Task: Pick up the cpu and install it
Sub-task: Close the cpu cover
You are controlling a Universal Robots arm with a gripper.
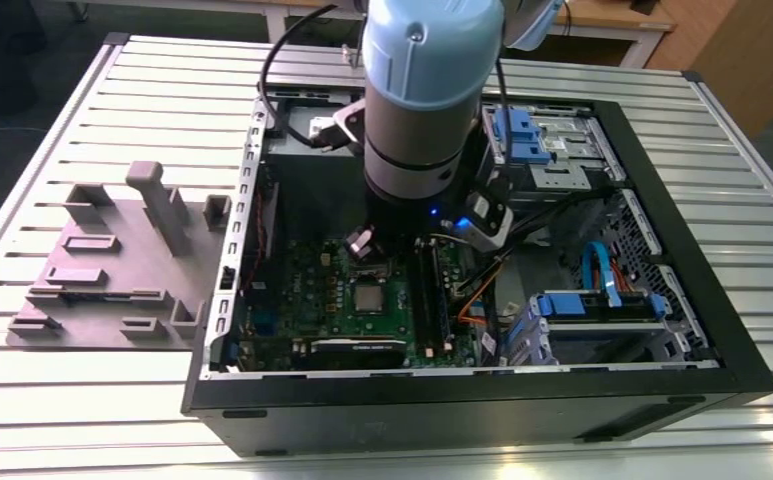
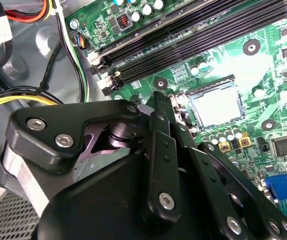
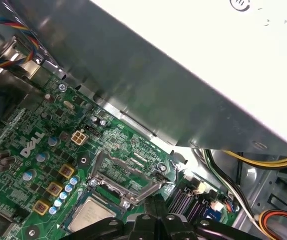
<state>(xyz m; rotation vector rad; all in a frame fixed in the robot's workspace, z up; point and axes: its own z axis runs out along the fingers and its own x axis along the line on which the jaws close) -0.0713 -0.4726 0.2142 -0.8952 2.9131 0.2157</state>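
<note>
A Universal Robots arm (image 1: 426, 100) reaches into an open desktop computer case (image 1: 493, 385) lying on a slatted metal bench (image 1: 93, 420). The cpu (image 2: 217, 106) lies flat in its socket on the green motherboard (image 2: 233, 60), silvery top facing up. In the first wrist view the socket's metal load plate (image 3: 128, 172) stands swung open beside it. The gripper (image 2: 164, 99) hangs just above the board at the socket's edge, near the chip but apart from it. Its black jaws are closed together with nothing between them. Dark memory slots (image 2: 183, 40) run alongside the socket. A grey plastic fixture (image 1: 119, 270) sits on the bench at the exterior view's left, outside the case.
</note>
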